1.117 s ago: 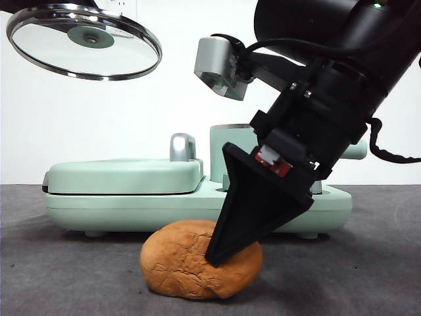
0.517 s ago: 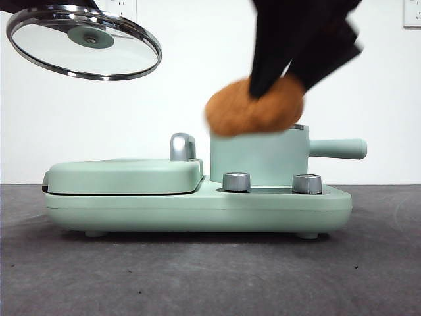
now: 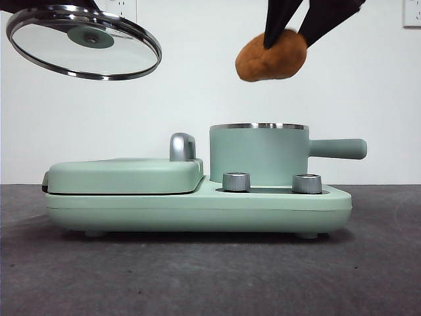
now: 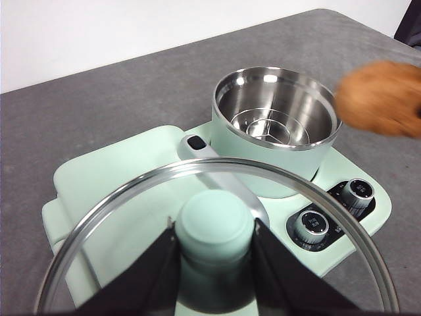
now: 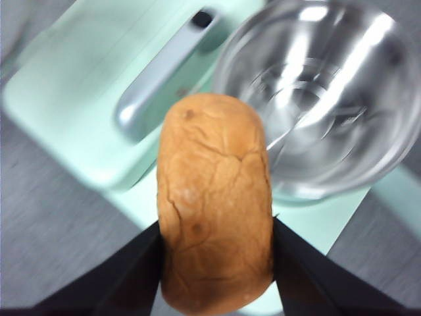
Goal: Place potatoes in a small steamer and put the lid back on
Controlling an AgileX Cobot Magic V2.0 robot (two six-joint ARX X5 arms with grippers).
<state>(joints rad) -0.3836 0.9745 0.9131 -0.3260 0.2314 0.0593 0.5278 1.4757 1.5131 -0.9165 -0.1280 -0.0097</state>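
The small steamer [image 3: 258, 155] sits open on its mint base, and the lid [image 3: 84, 42] hangs high, pinched at the knob by the left gripper [image 4: 215, 253]. Up above the pot, the right gripper [image 5: 215, 263] squeezes the potato [image 3: 271, 56] between both jaws.

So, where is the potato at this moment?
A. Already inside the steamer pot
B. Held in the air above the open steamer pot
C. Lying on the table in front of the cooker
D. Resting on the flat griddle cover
B: the right hand grips the potato clearly above the steel rim of the small steamer, whose inside shows only bare steel in the left wrist view, while the left hand holds the lid aside.
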